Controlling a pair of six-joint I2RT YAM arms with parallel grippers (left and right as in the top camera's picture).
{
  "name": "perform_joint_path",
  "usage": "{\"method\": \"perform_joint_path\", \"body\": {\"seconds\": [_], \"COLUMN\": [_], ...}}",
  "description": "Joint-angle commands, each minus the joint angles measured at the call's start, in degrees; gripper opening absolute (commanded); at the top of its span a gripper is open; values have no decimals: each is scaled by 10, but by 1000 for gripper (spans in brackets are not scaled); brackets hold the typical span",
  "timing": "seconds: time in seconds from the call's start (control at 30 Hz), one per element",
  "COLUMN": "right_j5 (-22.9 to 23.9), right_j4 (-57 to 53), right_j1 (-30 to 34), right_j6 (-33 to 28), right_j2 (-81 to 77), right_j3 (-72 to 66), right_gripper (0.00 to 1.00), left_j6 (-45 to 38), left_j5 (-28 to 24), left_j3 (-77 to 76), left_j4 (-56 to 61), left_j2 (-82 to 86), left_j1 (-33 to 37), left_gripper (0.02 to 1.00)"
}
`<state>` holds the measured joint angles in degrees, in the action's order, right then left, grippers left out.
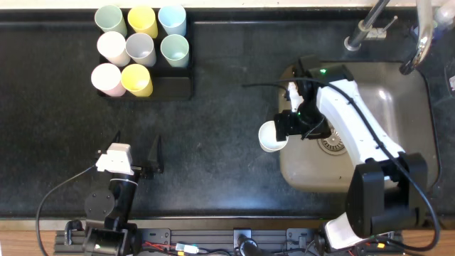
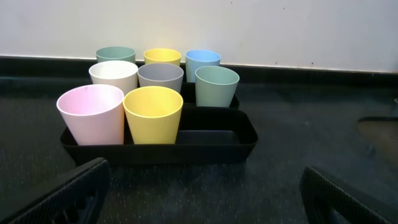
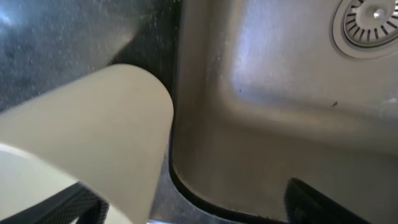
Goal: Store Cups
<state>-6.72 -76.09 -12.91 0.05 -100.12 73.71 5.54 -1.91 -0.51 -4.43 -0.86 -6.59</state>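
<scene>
Eight cups (image 1: pixel 140 48) stand in the black tray (image 1: pixel 174 87). A ninth, cream cup (image 1: pixel 271 136) sits at the sink's (image 1: pixel 398 107) left rim, against the right gripper (image 1: pixel 286 130), whose fingers stand apart. The one left gripper (image 1: pixel 136 148) is spread wide, well apart from the tray.

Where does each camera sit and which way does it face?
Top view: fixed overhead, facing down on counter, tray, sink; both arms show.
Left wrist view: on left wrist, looking across counter at tray of cups; left gripper shows.
Right wrist view: on right wrist, looking down at sink edge; right gripper shows beside a white cup.
Top shares the tray with left, the sink with right.
</scene>
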Motion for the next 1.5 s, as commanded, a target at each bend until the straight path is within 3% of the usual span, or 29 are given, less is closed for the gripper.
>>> {"method": "perform_joint_path", "body": {"seconds": [0.03,0.13,0.33,0.37,0.63,0.8,0.9,1.27,1.5], "right_j5": [8,8,8,8,1,-41,-43,-55,-26], "right_j4": [15,25,27,27,26,16,16,-62,-55], "right_j1": [-15,-14,-14,-14,-28,-50,-78,-206,-248], "right_j6": [17,26,26,26,26,68,93,116,130], "right_j2": [-3,-3,-3,-3,8,10,0,-218,-297], "right_j3": [18,18,18,18,79,235,329,702,735], "right_gripper": [766,577,77,45,45,42,42,40,40], "left_j6": [-10,-10,-10,-10,-10,-10,-10,-10,-10], "left_j5": [1,1,1,1,1,1,1,1,1], "left_j3": [1,0,1,0,0,0,0,0,1], "left_j4": [-3,-3,-3,-3,-3,-3,-3,-3,-3], "left_j2": [4,4,4,4,4,4,4,4,4], "left_j1": [4,4,4,4,4,4,4,4,4], "left_gripper": [998,1000,998,1000,1000,1000,1000,1000,1000]}}
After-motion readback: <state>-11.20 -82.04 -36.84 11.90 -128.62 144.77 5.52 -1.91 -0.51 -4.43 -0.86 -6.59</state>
